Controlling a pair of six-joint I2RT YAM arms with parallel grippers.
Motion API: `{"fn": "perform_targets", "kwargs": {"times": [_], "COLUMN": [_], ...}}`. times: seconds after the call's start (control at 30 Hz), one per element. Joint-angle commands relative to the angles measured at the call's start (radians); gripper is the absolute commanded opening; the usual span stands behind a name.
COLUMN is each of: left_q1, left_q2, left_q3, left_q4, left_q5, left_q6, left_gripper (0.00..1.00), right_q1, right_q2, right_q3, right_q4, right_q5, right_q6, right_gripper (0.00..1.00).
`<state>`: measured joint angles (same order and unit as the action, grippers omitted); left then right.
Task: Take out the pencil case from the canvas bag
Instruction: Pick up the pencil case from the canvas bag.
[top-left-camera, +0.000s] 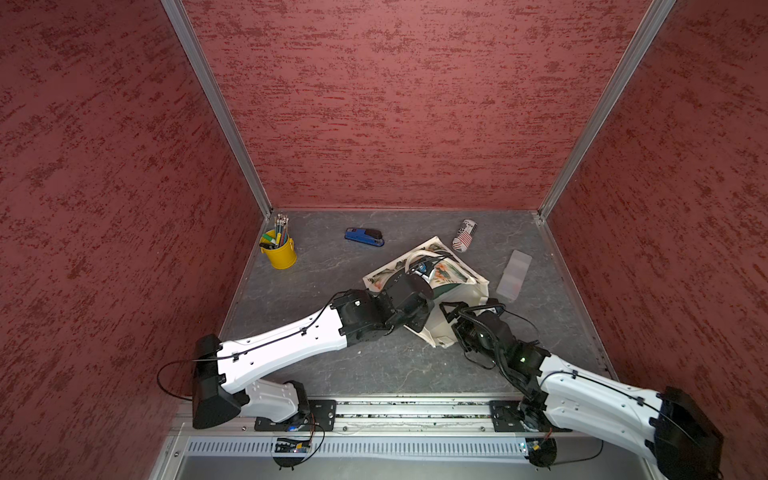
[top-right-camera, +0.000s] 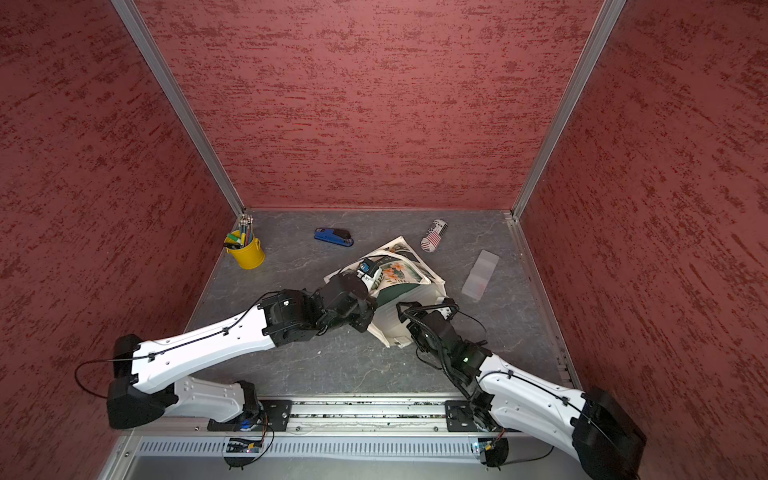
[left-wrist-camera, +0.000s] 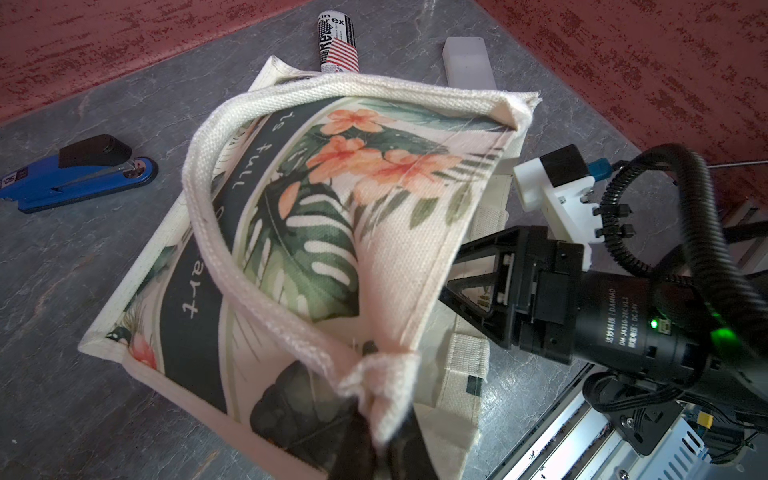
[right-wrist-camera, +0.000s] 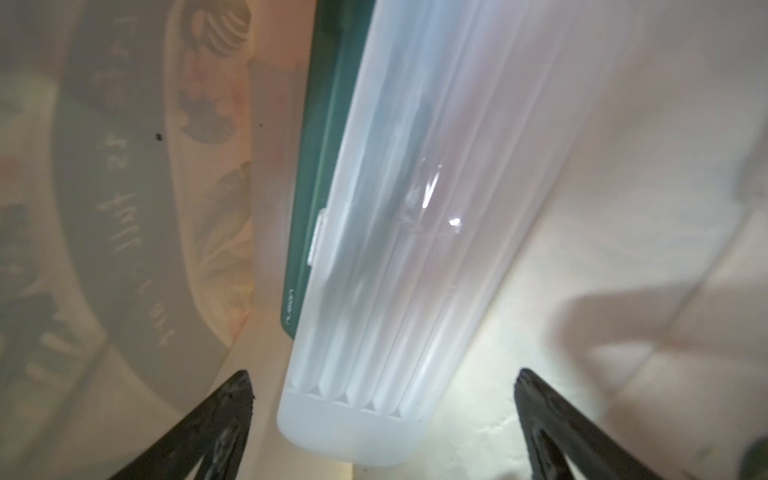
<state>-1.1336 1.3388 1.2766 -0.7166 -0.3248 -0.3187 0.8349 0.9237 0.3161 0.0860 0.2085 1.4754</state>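
inside the canvas bag (left-wrist-camera: 332, 187) the frosted pencil case (right-wrist-camera: 395, 249) lies dead ahead of the wide-open right claw (right-wrist-camera: 382, 374), long axis running away; the left claw (left-wrist-camera: 374, 419) pinches its rim.

Left tool (left-wrist-camera: 378, 444), blurred, seemingly clamped shut; right tool (right-wrist-camera: 382, 390) jaws spread wide, both arms angled inward

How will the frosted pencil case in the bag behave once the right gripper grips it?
The pencil case looks like rigid ribbed plastic, so it should hold its shape. Its glossy highlights suggest it may slip in the open right gripper. The limp canvas bag, pinched up by the left gripper, could drag on it.
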Motion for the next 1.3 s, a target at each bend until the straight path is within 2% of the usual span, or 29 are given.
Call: {"fn": "perform_targets", "kwargs": {"times": [0.0,0.2,0.4,0.57,0.93,1.27], "left_q1": [-0.008,-0.011,-0.017,-0.021,-0.02,-0.024], "left_q2": [-0.047,-0.05,-0.037,-0.027,-0.035,-0.036], "left_q3": [0.004,0.0,0.01,0.034,0.036,0.04], "left_q4": [0.077,0.078,0.08,0.073,0.072,0.068], "left_q5": [-0.019,-0.016,-0.012,-0.01,-0.024,-0.016], "left_q6": [-0.007,-0.007,-0.008,-0.005,-0.005,-0.008], "left_gripper": [0.0,0.0,0.0,0.0,0.0,0.0], "right_q1": [-0.008,-0.013,-0.015,-0.014,-0.016,-0.029], "right_q2": [0.027,0.055,0.084,0.115,0.082,0.175], "right_q3": [0.032,0.017,0.062,0.089,0.039,0.034], "right_q4": [0.039,0.077,0.118,0.121,0.073,0.147], "right_q5": [-0.018,0.002,0.025,0.02,0.018,-0.017], "right_q6": [0.035,0.053,-0.01,-0.009,0.027,0.015], "right_gripper": [0.99,0.99,0.99,0.99,0.99,0.99]}}
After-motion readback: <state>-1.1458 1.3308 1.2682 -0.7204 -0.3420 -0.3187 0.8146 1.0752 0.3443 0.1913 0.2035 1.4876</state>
